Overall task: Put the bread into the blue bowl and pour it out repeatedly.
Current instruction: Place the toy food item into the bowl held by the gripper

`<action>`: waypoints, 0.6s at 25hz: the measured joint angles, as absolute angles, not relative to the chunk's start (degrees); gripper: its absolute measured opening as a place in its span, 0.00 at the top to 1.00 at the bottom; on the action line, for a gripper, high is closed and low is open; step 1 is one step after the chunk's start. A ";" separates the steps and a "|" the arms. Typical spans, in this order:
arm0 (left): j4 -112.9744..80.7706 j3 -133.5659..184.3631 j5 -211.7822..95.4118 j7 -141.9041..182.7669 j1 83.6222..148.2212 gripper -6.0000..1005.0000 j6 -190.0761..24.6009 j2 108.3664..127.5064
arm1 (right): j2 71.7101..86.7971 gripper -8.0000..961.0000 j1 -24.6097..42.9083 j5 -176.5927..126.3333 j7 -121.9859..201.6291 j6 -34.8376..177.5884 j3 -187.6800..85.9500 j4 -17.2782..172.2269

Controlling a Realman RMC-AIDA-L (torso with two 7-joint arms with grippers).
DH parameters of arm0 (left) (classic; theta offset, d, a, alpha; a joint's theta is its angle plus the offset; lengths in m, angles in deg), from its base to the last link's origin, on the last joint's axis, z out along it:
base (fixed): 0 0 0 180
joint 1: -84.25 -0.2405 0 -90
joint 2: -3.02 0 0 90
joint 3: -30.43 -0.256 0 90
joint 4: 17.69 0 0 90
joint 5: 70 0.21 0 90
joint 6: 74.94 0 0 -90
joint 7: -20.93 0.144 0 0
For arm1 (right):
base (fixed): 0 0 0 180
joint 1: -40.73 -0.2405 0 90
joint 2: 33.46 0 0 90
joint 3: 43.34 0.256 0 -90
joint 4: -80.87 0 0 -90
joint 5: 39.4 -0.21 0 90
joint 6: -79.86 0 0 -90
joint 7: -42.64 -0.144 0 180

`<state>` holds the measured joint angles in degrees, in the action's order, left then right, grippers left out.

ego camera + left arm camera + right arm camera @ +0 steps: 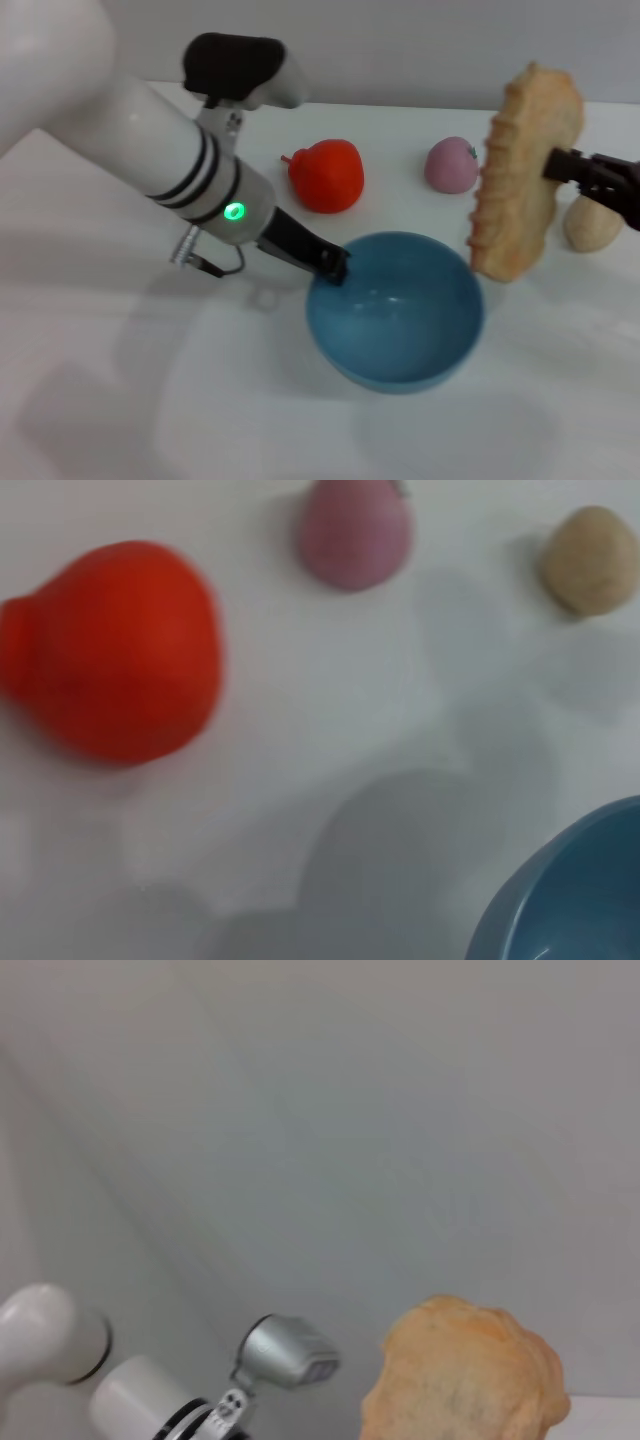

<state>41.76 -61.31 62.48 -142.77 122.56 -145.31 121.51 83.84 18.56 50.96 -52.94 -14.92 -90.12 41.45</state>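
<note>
Head view, read from left to right. Your left gripper (333,263) sits at the near-left rim of the blue bowl (397,310), its dark tip pinching the rim; the fingers are closed on it. The left wrist view shows only a corner of the bowl (570,900), with the table (300,780) around it.

Beyond the bowl, on the table (120,400), stand a red fruit-shaped toy (328,175) and a pink round toy (452,164), both clear of the bowl and apart from each other.

To the right, the bread (525,170) hangs in the air, clamped at mid-length by your right gripper (562,166), which enters from the right edge. The loaf's long axis runs nearly upright, tilted slightly, with its lower end just over the bowl's right rim and its upper end well above. A small beige ball (590,225) lies on the table behind the gripper, partly hidden by it.

The relation that governs the coming move: the bowl's hollow lies down and to the left of the bread's lower end. You would likely need to carry the loaf leftward over the opening before letting go, since a release here could strike the rim and tip outside. The right arm holds the loaf; the left is the nearer to the bowl for steadying and pouring.
</note>
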 joint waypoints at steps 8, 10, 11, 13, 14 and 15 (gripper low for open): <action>40.55 -64.23 58.38 -143.25 124.24 0.98 -143.74 121.57 | 84.94 0.89 15.39 59.88 -50.54 -12.43 -93.08 40.15; 40.45 -64.48 58.10 -143.25 124.24 0.98 -143.48 121.58 | 85.20 0.89 15.14 62.08 -50.50 -10.33 -94.60 40.19; 40.45 -64.61 57.85 -143.26 124.24 0.98 -143.41 121.58 | 85.28 0.89 15.14 62.66 -50.48 -9.14 -95.76 40.20; 40.43 -64.72 57.51 -143.26 124.26 0.98 -143.35 121.58 | 85.27 0.89 15.13 62.87 -50.44 -7.80 -98.02 40.20; 40.42 -64.73 57.43 -143.26 124.30 0.98 -143.33 121.56 | 85.25 0.89 15.11 62.88 -50.44 -7.41 -98.91 40.18; 40.42 -64.73 57.43 -143.26 124.30 0.98 -143.33 121.56 | 85.23 0.89 15.09 62.89 -50.43 -7.43 -99.19 40.06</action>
<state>40.42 -64.73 57.43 -143.26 124.30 -143.33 121.56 85.23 15.09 62.89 -50.43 -7.43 -99.19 40.06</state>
